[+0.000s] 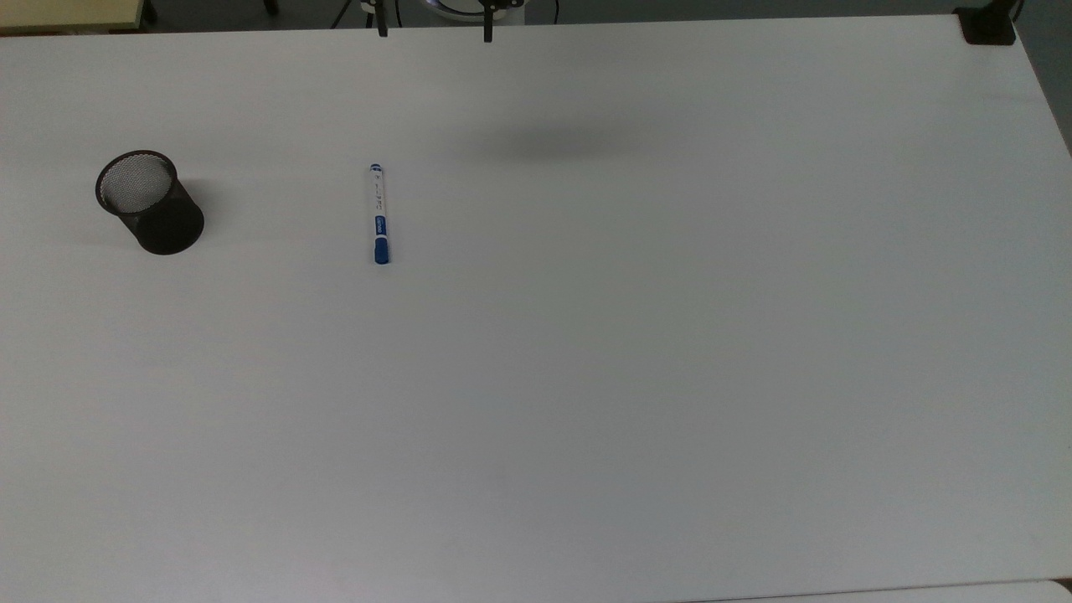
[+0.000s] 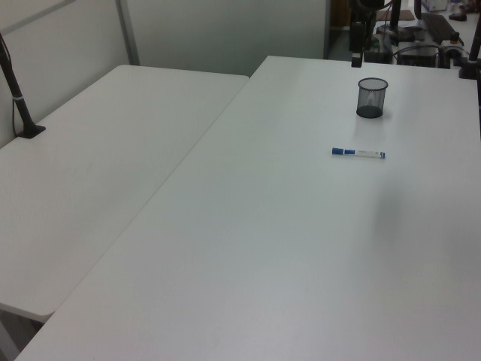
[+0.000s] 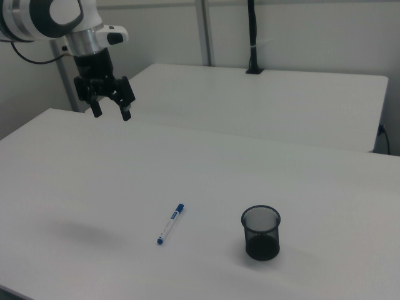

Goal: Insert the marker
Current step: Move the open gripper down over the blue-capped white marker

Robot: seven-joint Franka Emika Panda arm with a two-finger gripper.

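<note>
The marker, white with a blue cap, lies flat on the white table, a short way to the top view's right of the black mesh cup. The cup stands upright and holds nothing I can see. In the left view the marker lies in front of the cup. In the right view the marker lies to the left of the cup. My gripper hangs open high over the table, far behind the marker, holding nothing. Its two fingertips show at the top view's upper edge.
A second white table adjoins on the left view's left, with a black clamped post on it. A black clamp sits at the top view's upper right corner. A soft shadow falls on the table under the arm.
</note>
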